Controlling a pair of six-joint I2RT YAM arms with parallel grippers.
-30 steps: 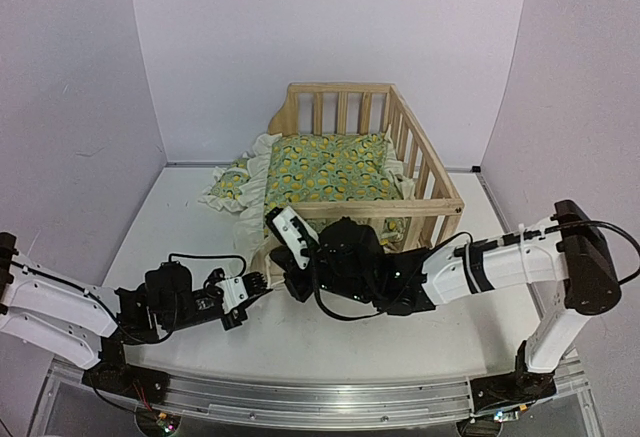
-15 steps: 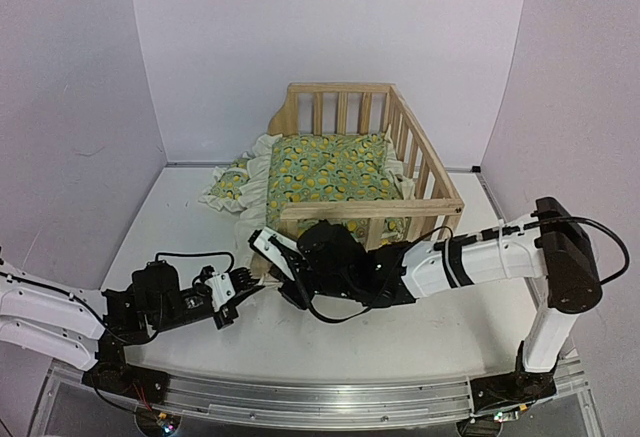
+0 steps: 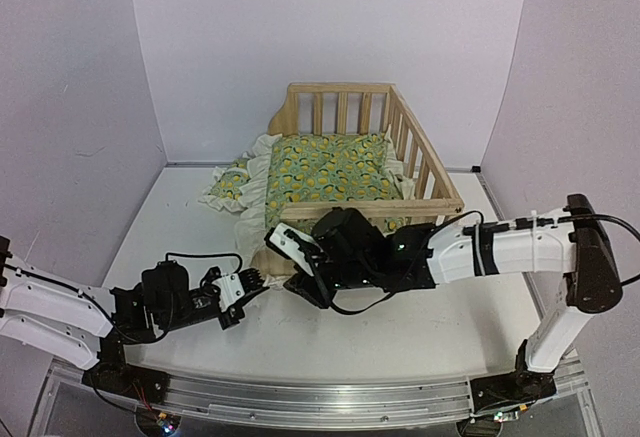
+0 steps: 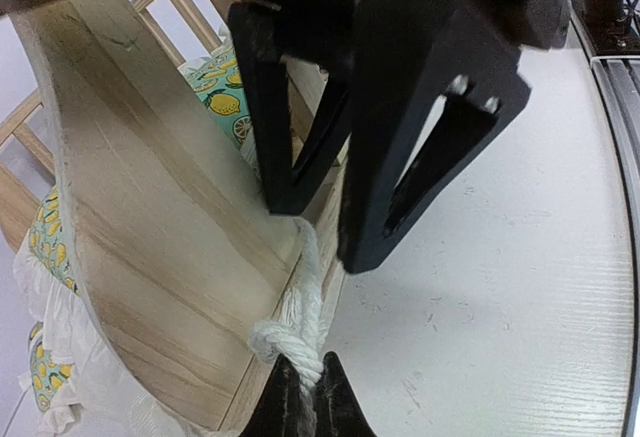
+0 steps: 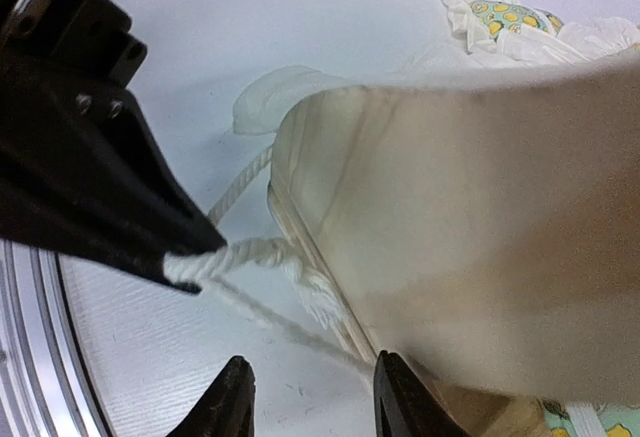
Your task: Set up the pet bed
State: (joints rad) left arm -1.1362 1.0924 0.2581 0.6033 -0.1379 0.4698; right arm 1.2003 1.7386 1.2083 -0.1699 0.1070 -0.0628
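Note:
The pet bed (image 3: 425, 172) is a pale pine frame with slatted sides; its green-yellow cushion (image 3: 330, 167) lies inside and the small matching pillow (image 3: 232, 182) lies outside to the left. A white knotted rope (image 4: 298, 332) runs from the bed's low wooden end panel (image 4: 150, 237). My left gripper (image 4: 300, 402) is shut on that rope just below the knot. My right gripper (image 5: 312, 397) stands open beside the same corner, with the rope (image 5: 250, 254) in front of its fingers and untouched. From above, the left gripper (image 3: 252, 283) and right gripper (image 3: 298, 282) sit close together at the bed's near-left corner.
Purple walls close in the white table (image 3: 400, 337) on three sides. The bed stands against the back wall. A metal rail (image 3: 300, 397) runs along the near edge.
My right gripper has opened. The left gripper still holds the rope and has barely shifted.

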